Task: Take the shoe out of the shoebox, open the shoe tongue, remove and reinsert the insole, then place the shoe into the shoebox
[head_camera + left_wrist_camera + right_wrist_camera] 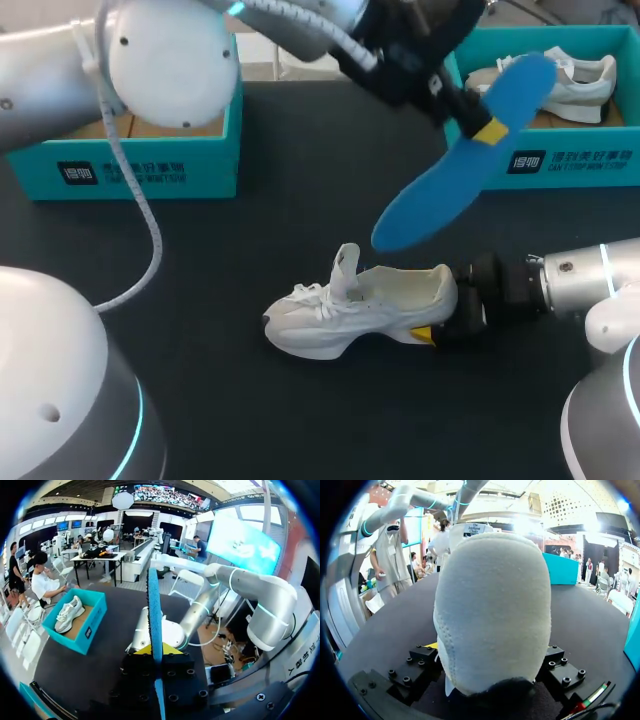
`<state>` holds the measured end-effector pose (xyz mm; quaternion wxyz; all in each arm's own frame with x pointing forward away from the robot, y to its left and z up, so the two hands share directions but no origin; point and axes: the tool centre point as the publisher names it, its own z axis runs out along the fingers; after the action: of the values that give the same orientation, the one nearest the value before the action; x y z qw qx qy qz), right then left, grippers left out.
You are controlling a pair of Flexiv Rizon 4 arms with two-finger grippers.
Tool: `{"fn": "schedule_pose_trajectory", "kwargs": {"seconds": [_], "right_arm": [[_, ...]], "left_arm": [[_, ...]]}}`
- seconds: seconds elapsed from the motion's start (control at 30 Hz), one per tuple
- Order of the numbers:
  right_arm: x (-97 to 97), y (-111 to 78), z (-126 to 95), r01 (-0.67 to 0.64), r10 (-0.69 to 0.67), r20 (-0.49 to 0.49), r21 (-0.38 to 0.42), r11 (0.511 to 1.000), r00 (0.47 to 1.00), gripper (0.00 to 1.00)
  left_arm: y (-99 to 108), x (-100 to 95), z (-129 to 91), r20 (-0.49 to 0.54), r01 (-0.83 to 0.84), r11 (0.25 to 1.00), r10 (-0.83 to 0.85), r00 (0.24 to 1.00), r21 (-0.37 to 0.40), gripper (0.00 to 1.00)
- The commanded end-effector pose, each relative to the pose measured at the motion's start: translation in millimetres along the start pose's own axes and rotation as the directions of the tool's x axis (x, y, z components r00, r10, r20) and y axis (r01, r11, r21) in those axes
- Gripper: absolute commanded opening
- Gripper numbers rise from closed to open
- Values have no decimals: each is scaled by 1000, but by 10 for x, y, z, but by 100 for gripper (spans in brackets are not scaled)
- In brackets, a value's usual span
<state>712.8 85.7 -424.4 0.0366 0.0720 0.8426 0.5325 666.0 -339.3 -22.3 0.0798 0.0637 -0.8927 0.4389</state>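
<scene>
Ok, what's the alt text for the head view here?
The left hand holds a blue insole above a white shoe on the black table; the right hand grips the shoe's heel. Behind stand the left shoebox and right shoebox, both teal.

We find open black tabletop (300,190) between the left shoebox (150,170) and the right shoebox (570,160), and off the toe of the white shoe (340,315). The blue insole (465,150), pinched in our left gripper (487,128), slants down near the shoe's opening. Our right gripper (440,320), clamped on the heel, blocks that side. A grey cable (150,230) loops down at left.
</scene>
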Motion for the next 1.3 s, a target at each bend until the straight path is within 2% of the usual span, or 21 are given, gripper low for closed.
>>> {"fn": "schedule_pose_trajectory", "kwargs": {"seconds": [0.03,0.3,0.53,1.23,1.3], "right_arm": [[7,-35,48,0,0,3,3,1000,1000,0],[7,-35,48,0,0,3,3,1000,1000,0],[7,-35,48,0,0,3,3,1000,1000,0],[7,-35,48,0,0,3,3,1000,1000,0],[7,-35,48,0,0,3,3,1000,1000,0]], "left_arm": [[-22,-84,-79,-37,6,1000,-6,999,25,0],[-135,-70,-245,-63,50,994,-44,997,96,0],[-126,-247,-463,-143,168,968,-142,979,187,0],[-126,-247,-463,-143,168,968,-142,979,187,0],[-41,-129,-532,-232,300,918,-242,942,259,0]]}}
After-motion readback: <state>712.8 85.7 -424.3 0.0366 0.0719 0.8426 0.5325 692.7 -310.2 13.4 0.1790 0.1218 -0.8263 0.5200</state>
